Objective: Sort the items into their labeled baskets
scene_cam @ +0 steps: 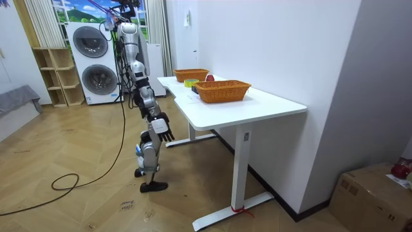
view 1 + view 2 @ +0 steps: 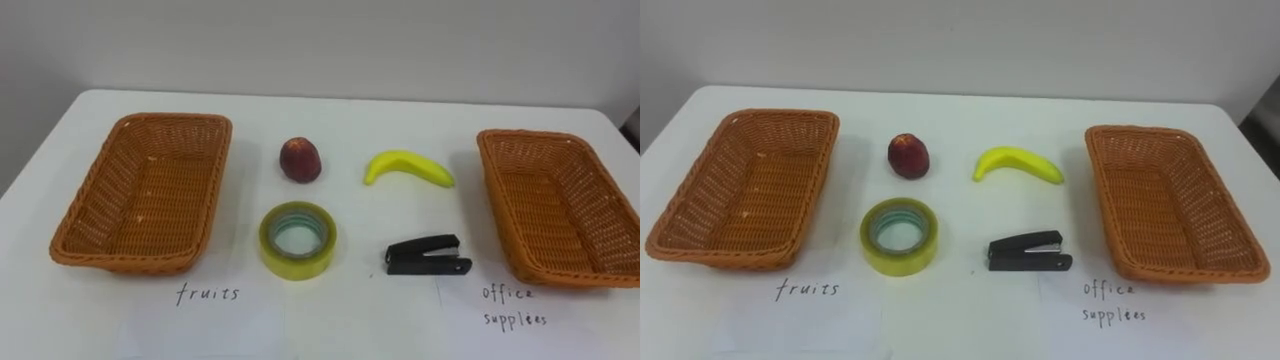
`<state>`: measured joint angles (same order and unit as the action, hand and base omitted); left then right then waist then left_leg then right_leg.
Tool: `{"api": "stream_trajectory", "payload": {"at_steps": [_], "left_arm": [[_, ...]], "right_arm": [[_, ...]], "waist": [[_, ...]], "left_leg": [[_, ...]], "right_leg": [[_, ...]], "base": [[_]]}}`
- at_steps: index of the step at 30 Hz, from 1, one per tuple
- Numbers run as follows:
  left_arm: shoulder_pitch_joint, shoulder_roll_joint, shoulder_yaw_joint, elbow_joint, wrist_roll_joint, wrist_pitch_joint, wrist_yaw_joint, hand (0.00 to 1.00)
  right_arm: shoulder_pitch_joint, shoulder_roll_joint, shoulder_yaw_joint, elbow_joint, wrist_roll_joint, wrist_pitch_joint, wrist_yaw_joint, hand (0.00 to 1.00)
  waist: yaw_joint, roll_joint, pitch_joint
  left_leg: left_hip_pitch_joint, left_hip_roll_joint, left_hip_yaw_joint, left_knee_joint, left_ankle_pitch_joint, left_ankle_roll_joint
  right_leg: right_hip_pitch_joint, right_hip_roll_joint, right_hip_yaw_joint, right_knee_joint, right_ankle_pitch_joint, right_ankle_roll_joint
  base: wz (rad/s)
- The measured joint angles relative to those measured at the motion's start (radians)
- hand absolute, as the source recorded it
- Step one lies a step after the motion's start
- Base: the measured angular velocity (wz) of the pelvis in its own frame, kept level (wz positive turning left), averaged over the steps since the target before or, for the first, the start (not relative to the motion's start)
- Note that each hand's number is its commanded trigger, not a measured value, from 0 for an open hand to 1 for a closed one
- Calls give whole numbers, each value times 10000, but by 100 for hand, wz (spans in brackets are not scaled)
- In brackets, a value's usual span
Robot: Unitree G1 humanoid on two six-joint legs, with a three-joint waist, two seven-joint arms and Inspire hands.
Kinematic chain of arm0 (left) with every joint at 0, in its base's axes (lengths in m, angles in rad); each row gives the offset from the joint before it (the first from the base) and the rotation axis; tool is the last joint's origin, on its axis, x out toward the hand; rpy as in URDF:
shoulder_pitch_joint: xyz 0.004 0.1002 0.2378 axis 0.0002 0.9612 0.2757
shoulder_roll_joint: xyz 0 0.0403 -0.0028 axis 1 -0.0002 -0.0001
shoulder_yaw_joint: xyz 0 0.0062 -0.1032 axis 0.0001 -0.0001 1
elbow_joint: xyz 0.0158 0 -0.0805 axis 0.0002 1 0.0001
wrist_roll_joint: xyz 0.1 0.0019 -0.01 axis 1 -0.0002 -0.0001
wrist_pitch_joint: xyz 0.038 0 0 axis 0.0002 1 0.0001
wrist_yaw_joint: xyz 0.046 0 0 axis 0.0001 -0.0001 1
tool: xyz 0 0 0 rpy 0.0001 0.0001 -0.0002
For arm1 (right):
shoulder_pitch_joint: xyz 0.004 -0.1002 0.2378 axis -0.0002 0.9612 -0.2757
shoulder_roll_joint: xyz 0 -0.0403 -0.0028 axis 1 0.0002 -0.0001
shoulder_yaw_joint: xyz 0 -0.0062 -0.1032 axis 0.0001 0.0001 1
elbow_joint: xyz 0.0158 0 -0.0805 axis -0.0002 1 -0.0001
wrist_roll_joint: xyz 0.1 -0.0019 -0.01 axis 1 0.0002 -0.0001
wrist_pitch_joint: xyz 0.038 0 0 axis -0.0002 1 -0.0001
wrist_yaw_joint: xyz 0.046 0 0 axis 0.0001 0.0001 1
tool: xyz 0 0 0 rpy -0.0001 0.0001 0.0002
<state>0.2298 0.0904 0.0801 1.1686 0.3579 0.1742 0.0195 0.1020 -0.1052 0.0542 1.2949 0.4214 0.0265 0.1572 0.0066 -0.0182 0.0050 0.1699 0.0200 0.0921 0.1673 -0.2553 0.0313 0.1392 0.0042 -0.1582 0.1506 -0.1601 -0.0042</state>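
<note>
OK, left basket (image 2: 140, 190) and right basket (image 2: 560, 200) both empty, at the surface (image 2: 340, 320) side edges. Peach (image 2: 300, 160), banana (image 2: 408, 167), tape roll (image 2: 290, 262), stapler (image 2: 428, 256) sit between them. Banana and stapler lie long-axis left-right. Right hand (image 1: 165, 134) hangs slack, fingers loose.

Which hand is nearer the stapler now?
Right, probably. The right hand hangs below the table edge, on the stapler side; the left hand would be across, on the tape side.

You're looking at a white sit-stand table (image 1: 270, 103) pushed against a plain white wall (image 1: 290, 45) on a light wooden floor (image 1: 84, 154), with stacked washing machines (image 1: 96, 61) and a wooden shelf (image 1: 55, 77) behind, and a cardboard box (image 1: 373, 193) in the near corner.
</note>
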Motion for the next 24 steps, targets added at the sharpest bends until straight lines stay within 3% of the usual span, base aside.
{"api": "stream_trajectory", "payload": {"at_steps": [18,24], "left_arm": [[-39,5,559,-36,-155,169,517,0],[23,6,966,-301,-158,164,703,0]], "right_arm": [[66,20,-455,101,815,383,-336,0],[430,6,-930,83,1806,406,-606,0]], "waist": [[-63,-17,7],[-82,-58,-63]], "left_leg": [[87,-11,22,-3,1,2],[53,-12,30,-33,0,1]], "right_leg": [[22,-6,49,-37,-6,2],[-20,13,86,-140,-7,2]], "base": [[0],[0]]}}
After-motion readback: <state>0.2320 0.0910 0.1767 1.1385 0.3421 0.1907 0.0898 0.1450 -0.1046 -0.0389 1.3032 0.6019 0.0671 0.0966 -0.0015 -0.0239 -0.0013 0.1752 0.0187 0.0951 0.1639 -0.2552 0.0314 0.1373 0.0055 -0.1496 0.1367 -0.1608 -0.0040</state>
